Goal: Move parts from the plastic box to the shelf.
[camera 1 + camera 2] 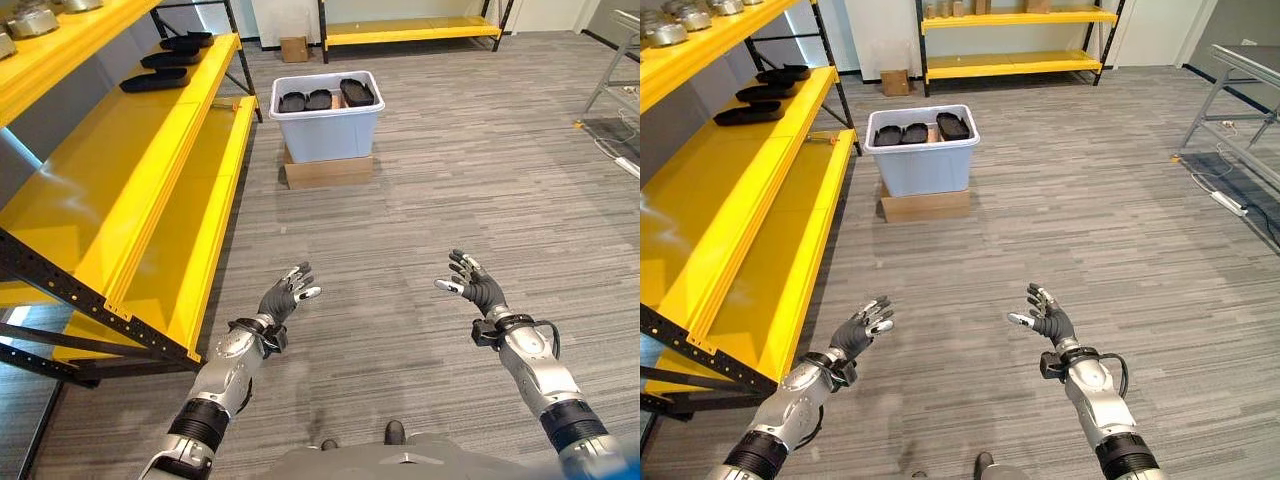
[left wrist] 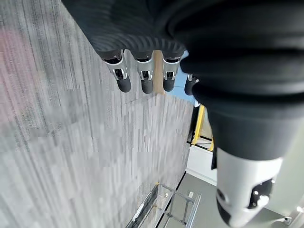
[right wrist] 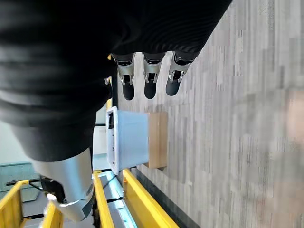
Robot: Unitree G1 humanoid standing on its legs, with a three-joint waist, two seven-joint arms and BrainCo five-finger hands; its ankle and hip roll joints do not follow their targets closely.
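Note:
A pale plastic box (image 1: pixel 327 128) stands on a cardboard base (image 1: pixel 328 171) on the floor ahead, holding three flat black parts (image 1: pixel 319 98). Three more black parts (image 1: pixel 156 80) lie on the middle level of the yellow shelf (image 1: pixel 120 190) along my left. My left hand (image 1: pixel 284 298) and right hand (image 1: pixel 474 282) hover over the floor well short of the box, both open and holding nothing. In the right wrist view the box (image 3: pixel 128 140) sits far beyond the straight fingers (image 3: pixel 149 80).
Grey metal parts (image 1: pixel 30 20) rest on the shelf's top level. A small cardboard box (image 1: pixel 294 48) and another yellow rack (image 1: pixel 410 32) stand against the far wall. A grey metal frame (image 1: pixel 1232 85) stands at the right. Striped grey floor stretches between me and the box.

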